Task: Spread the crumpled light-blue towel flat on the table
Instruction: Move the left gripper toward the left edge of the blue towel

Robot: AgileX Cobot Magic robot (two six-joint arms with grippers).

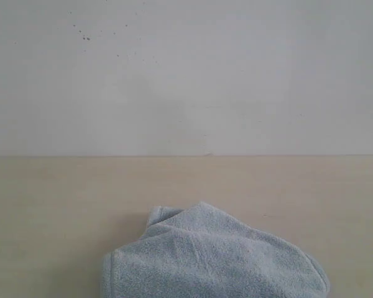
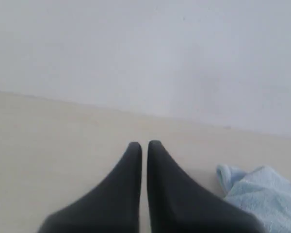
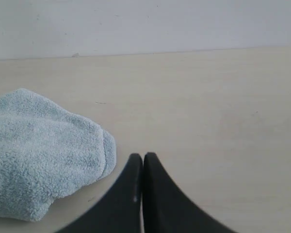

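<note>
The light-blue towel (image 1: 214, 261) lies crumpled in a heap at the near middle of the beige table (image 1: 56, 205), cut off by the view's lower edge. Neither gripper shows in the exterior view. In the left wrist view my left gripper (image 2: 144, 144) is shut on nothing, its black fingers together above bare table, with a fold of the towel (image 2: 262, 194) off to one side, apart from it. My right gripper (image 3: 142, 156) is shut and empty too, with the towel (image 3: 39, 150) lying just beside it, not touching. The towel's white label is hidden.
A plain white wall (image 1: 186, 74) stands along the far edge of the table. Bare table (image 3: 208, 111) stretches around the heap on both sides and behind it.
</note>
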